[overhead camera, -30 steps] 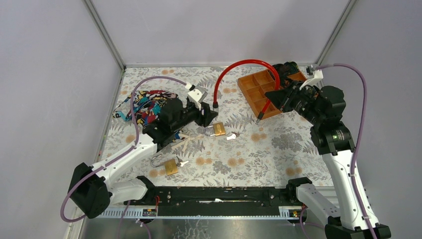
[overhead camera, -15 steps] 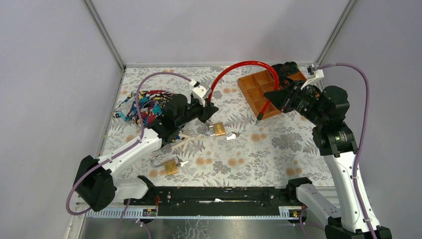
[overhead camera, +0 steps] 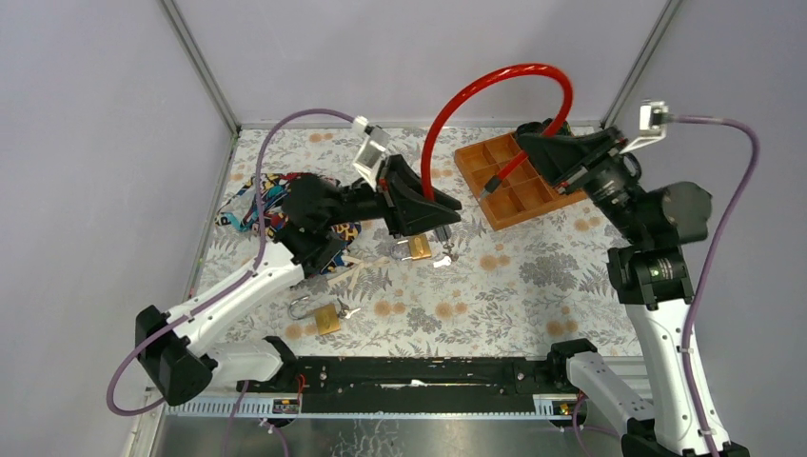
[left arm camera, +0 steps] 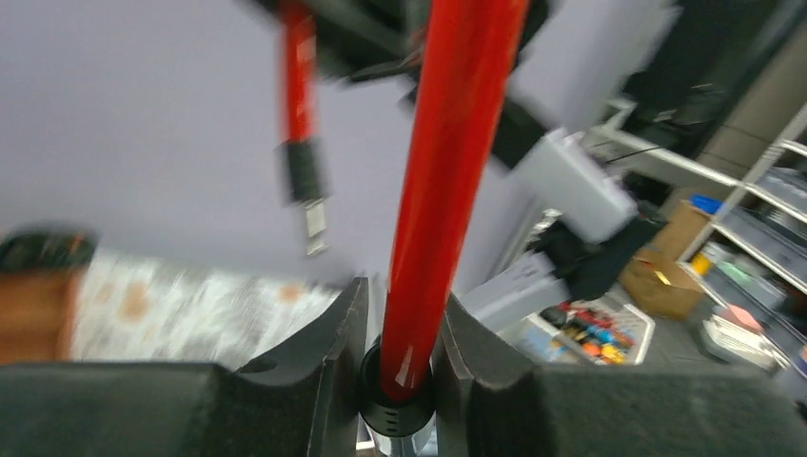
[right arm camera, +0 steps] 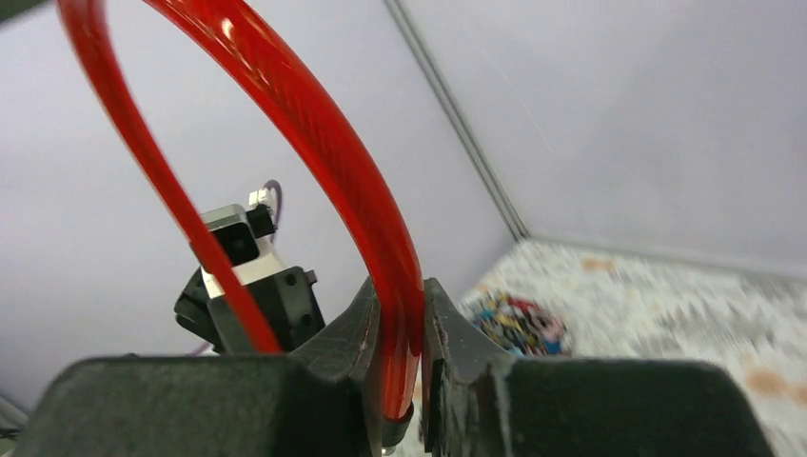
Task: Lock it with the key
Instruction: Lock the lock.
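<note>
- Well, in the top view the red cable lock [overhead camera: 495, 78] arches above the table [overhead camera: 571, 286] between your two arms. I judge it is lifted so that its ends can meet. What seems a key [overhead camera: 442, 260] lies beside a brass padlock [overhead camera: 416, 248].
- In the left wrist view the left gripper [left arm camera: 401, 314] pinches the cable's black collar, jaws narrow.
- In the right wrist view the right gripper [right arm camera: 402, 297] clamps the cable, jaws narrow. You can read no writing anywhere.
</note>
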Robot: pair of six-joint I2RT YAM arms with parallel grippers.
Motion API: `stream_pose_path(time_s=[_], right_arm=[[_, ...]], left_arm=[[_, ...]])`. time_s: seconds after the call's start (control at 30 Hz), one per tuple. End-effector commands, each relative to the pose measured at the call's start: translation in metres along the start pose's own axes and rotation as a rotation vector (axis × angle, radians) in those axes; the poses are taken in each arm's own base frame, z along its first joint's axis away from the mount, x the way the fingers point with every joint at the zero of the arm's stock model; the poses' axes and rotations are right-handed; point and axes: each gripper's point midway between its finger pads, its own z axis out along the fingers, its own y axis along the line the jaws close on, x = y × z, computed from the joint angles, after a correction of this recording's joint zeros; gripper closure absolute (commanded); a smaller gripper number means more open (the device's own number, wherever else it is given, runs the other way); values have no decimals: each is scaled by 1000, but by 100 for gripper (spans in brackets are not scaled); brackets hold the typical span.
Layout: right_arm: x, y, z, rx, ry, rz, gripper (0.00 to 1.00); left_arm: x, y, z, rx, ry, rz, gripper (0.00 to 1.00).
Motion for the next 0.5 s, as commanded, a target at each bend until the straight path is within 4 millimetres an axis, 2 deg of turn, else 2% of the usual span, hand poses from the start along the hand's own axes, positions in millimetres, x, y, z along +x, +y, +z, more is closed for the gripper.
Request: stream_pose_path(time_s=[0.0,0.03,0.1,0.2,0.33,0.4,0.47], right_arm=[[-78,113,-22,-379,-254,-91,100],[-80,121,-23,-416,-256,-89,100],[-80,129,-22,-473,-231,-65,100],[-74,137,-25,-540,-197,-54,100],[-58,137,-25,-524,-87,-153,100],[-52,128,-26,-471,-75,-197,100],[-50,109,-24,-358,-94,-228,100]], left_arm=[[-70,-108,4,367,-130,138,100],[-70,-122,4,422,-124,198,100],[-56,-145,2,548,-80,347,100],[-40,-163,-5,712,-9,492,100],[-24,-164,-10,844,71,655,100],[-21,-159,-7,829,88,629,100],[-18,-140,4,716,97,523,100]])
